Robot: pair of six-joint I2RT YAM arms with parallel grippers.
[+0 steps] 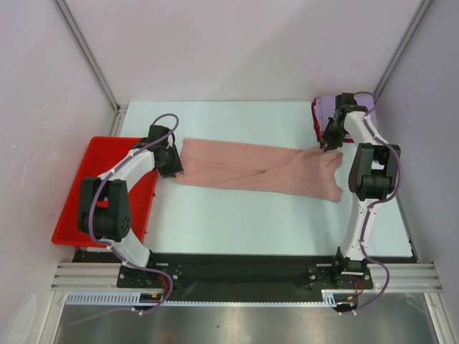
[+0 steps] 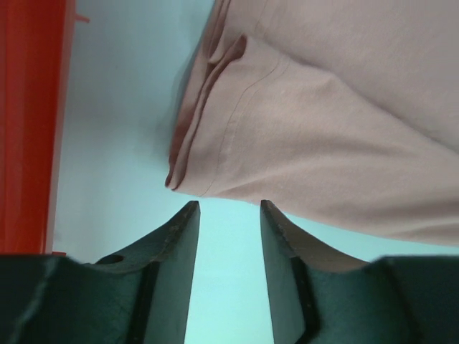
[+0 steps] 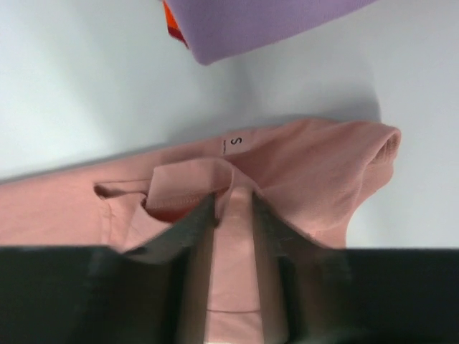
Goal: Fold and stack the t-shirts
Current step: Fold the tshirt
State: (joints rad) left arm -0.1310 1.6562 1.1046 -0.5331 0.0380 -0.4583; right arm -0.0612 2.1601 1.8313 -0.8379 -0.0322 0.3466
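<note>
The dusty-pink t-shirt point(image 1: 258, 168) lies folded into a long strip across the table, plain side up. My left gripper point(image 1: 171, 163) stands open just short of the shirt's left end point(image 2: 215, 165), and only bare table shows between its fingers point(image 2: 229, 208). My right gripper point(image 1: 328, 143) is down on the collar end, its jaws a narrow gap apart point(image 3: 233, 197) with a ridge of pink cloth standing between them, below the size label point(image 3: 235, 143). A folded lavender t-shirt point(image 3: 251, 21) lies just beyond in a red tray point(image 3: 171, 21).
A red plastic tray point(image 1: 86, 179) sits at the table's left edge, beside my left arm, and shows as a red wall point(image 2: 29, 122) in the left wrist view. The lavender t-shirt point(image 1: 324, 109) is in the back right corner. Walls enclose the table.
</note>
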